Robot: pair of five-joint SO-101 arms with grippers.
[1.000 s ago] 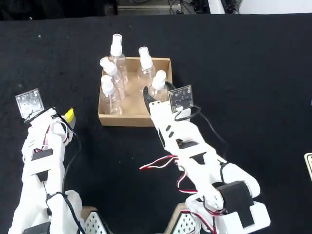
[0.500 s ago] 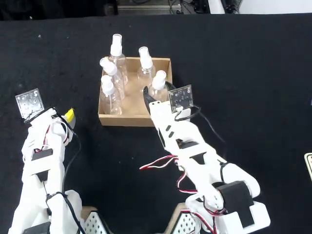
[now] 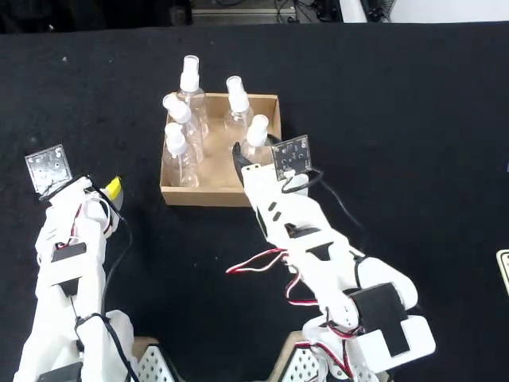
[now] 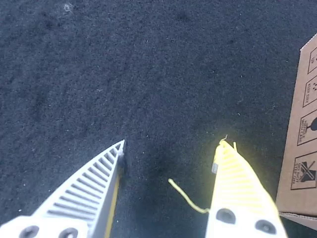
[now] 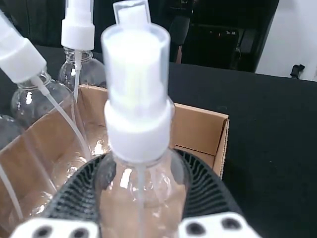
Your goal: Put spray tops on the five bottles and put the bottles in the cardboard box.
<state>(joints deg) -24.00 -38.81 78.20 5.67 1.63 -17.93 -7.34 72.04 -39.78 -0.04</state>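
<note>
The right gripper (image 5: 142,159) has its black jaws closed against both sides of a clear plastic bottle with a white spray top (image 5: 138,191). The bottle stands in the near right corner of the brown cardboard box (image 3: 203,194), beside four other capped bottles (image 3: 180,155). The left gripper (image 4: 171,144) hangs partly open, holding nothing, over the black tablecloth (image 3: 398,119) left of the box.

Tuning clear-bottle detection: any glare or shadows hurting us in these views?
High view: black cloth swallows shadows; white spray tops pop, clear bodies look faint against the cardboard box. Right wrist view: pale glints on the bottle in the right gripper, bright wall behind. Left wrist view: even light, faint shadow by the left gripper.
</note>
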